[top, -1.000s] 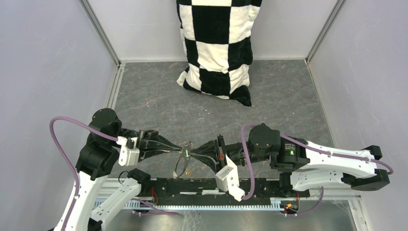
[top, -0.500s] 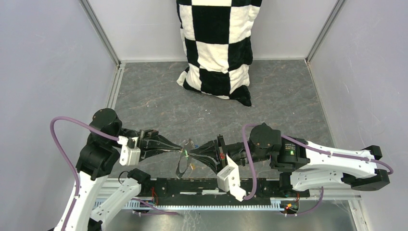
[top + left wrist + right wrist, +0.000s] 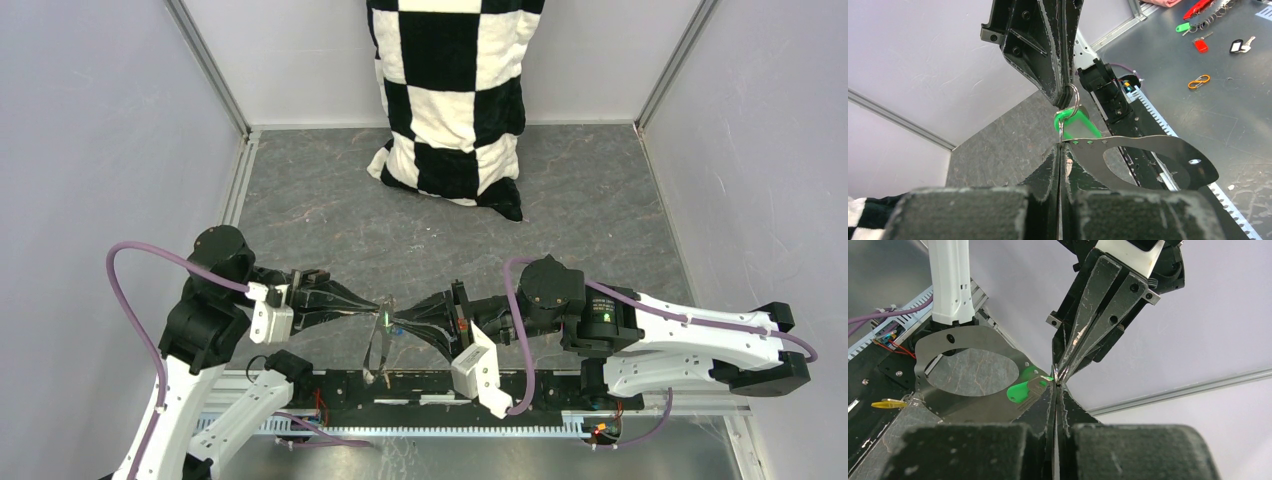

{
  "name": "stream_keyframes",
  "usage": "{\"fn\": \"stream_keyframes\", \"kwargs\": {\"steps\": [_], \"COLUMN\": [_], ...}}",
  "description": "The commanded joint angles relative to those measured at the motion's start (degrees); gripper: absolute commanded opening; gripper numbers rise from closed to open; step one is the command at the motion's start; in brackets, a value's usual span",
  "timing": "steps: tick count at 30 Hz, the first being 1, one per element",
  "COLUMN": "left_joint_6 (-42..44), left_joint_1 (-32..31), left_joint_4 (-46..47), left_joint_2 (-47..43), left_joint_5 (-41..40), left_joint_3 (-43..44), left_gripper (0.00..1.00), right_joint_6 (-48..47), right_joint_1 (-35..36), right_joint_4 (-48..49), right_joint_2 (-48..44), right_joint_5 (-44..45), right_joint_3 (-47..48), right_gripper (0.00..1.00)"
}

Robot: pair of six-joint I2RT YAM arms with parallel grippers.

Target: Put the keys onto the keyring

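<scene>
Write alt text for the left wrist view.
Two shut end effectors face each other tip to tip, the left end effector from below and the right end effector from above, with a green-headed key and a small silver ring between them. The flat grey keyring juts out to the right.

I can read no word, number or brand anywhere. Just past the tips of my left gripper, the green key has a plain head, and the keyring beside it has a strap with no lettering that I can make out. The black joint housing behind my right wrist bears pale print beside its green light, too small to read.
</scene>
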Motion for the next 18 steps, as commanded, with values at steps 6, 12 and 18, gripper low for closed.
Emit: {"fn": "stream_keyframes", "kwargs": {"steps": [6,12,18], "left_joint_6": [1.78,2.05,2.09], "left_joint_1": [-0.23,-0.24,-0.24], "left_joint_4": [2.20,2.20,2.13], "left_joint_2": [-0.47,-0.46,-0.63], "left_joint_5": [0.32,0.61,0.80], "left_joint_3": [-0.42,-0.52,-0.78], "left_gripper": [0.02,0.02,0.02], "right_joint_6": [0.61,0.61,0.94], "right_joint_1": [0.06,0.05,0.06], "right_joint_4": [3.21,3.34,4.32], "right_joint_2": [-0.18,0.63,1.80], "right_joint_5": [-1.00,0.10,1.22], "right_joint_3": [1.73,2.18,2.44], "right_gripper": [0.00,0.00,0.00]}}
